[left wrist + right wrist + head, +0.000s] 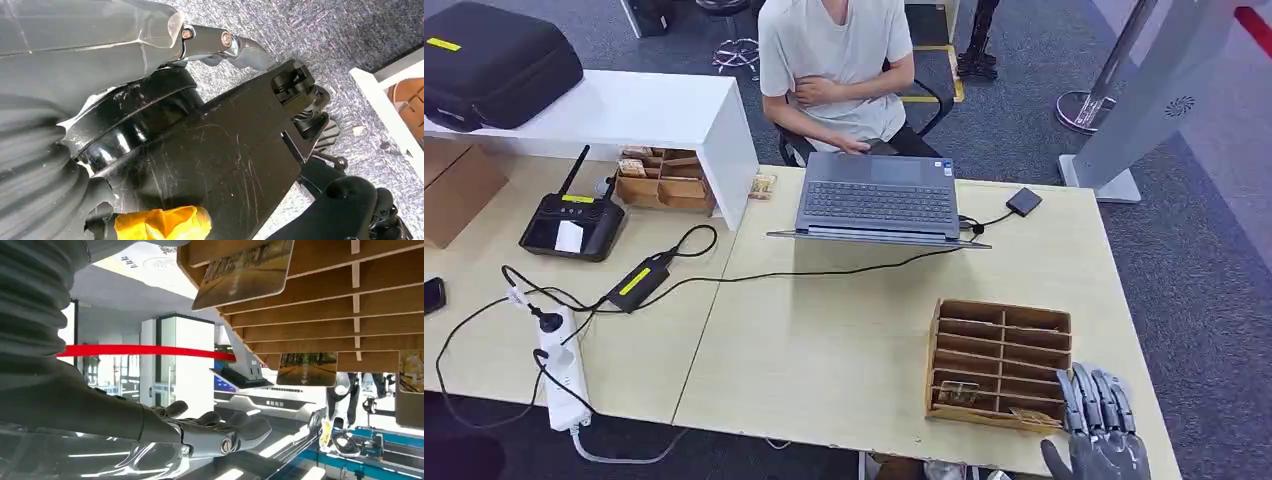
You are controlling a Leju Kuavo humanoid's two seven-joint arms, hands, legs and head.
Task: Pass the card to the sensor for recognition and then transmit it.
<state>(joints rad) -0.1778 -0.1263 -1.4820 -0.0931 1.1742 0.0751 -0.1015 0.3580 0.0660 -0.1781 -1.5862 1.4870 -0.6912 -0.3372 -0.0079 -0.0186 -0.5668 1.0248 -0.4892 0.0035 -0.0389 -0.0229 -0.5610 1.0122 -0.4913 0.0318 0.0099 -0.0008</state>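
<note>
A wooden card rack stands near the table's front right corner, with one card and another card in its front slots. My right hand hovers just right of the rack's front corner, fingers stretched out and holding nothing. The right wrist view shows those fingers apart from the rack and its cards. A small black box lies beside the laptop, joined to it by a cable. My left hand hangs beside my body with a finger extended.
A person sits behind the laptop. On the left are a white shelf with a black case, a second wooden rack, a black antenna device, a power adapter and a power strip with cables.
</note>
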